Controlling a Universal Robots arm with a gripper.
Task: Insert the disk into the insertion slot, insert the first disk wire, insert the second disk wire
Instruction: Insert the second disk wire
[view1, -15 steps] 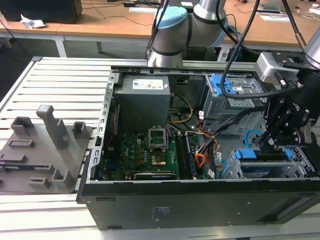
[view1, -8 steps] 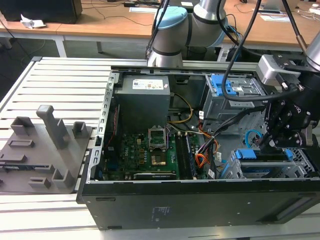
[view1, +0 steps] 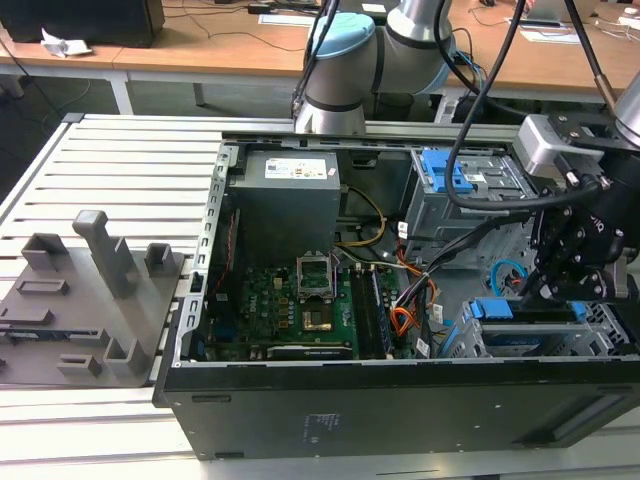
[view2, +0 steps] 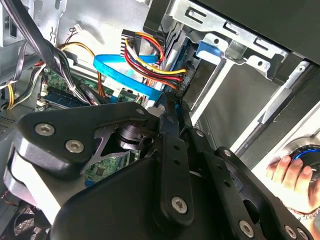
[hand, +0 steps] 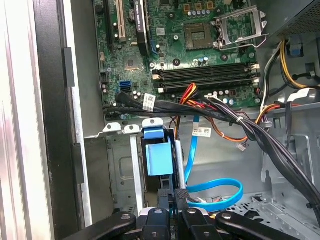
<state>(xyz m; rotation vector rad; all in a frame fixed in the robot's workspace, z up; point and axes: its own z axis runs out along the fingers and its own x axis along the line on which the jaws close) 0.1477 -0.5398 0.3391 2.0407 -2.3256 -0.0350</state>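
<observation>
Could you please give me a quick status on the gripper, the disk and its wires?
Gripper down at the disk's rear end. Disk seated in insertion slot. Second disk wire looped beside the gripper; black cable bundle crosses above.

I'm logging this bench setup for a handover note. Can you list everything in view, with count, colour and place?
Open black desktop computer case: one, on the slatted metal table.
Green motherboard: one, on the case floor.
Grey power supply box: one, at the case's back.
Tall grey bay with blue latches: one, toward the exterior view's right.
Silver disk in bright blue carrier: one, seated in the grey perforated insertion slot.
Thin light-blue flat cable: one, looped beside the slot.
Red, yellow and black wire bundle: one, plugged near the slot.
Grey fixture plate with upright blocks: one, at the exterior view's left.
Wooden desks: behind.
Person's hand: one, outside the case.
Black claw: one, at the disk's end.
</observation>
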